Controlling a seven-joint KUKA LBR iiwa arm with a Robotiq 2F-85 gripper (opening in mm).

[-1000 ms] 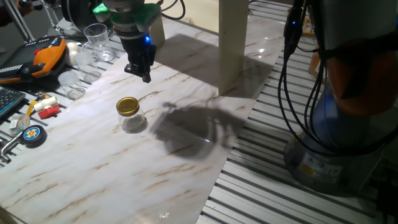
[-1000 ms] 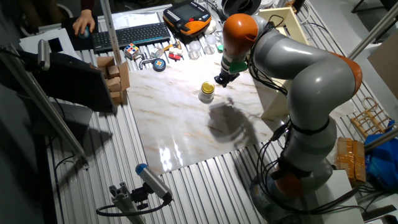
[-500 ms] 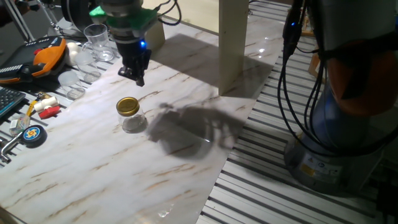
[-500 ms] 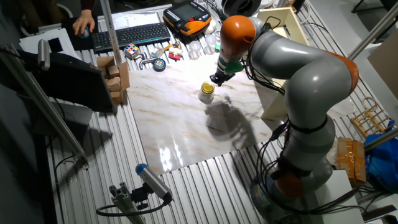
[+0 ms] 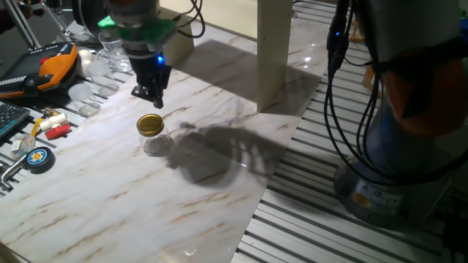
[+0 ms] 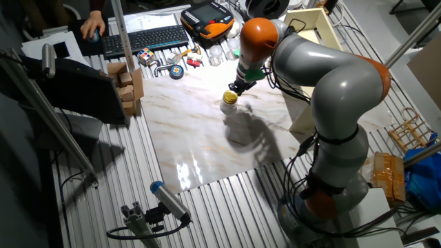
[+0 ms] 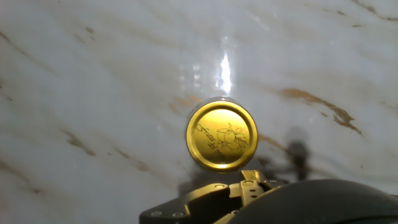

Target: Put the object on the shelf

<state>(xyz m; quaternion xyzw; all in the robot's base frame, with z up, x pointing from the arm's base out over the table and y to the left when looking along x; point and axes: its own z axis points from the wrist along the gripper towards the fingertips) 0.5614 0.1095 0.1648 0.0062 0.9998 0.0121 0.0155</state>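
The small clear glass jar [image 5: 153,134] with a gold lid stands upright on the marble table [image 5: 110,197]. It also shows in the other fixed view [image 6: 229,101], and its lid [image 7: 221,135] fills the middle of the hand view. My gripper [image 5: 148,97] hangs just above and behind the jar, apart from it, and its fingers are shut and empty. It also shows in the other fixed view [image 6: 237,87]. The cream shelf's upright leg [image 5: 274,51] stands at the back right of the table. The shelf top [image 6: 313,21] is to the right of the arm.
Clear drinking glasses [image 5: 113,44] and an orange-black handset [image 5: 47,66] sit at the table's left edge. A round yellow-blue item [image 5: 38,158] and small red parts [image 5: 57,130] lie there too. Black cables [image 5: 340,88] hang at the right. The arm's base [image 5: 409,146] stands beside the table.
My gripper has moved left and toward the jar, from behind and to its right to almost directly over it. The jar has not moved.
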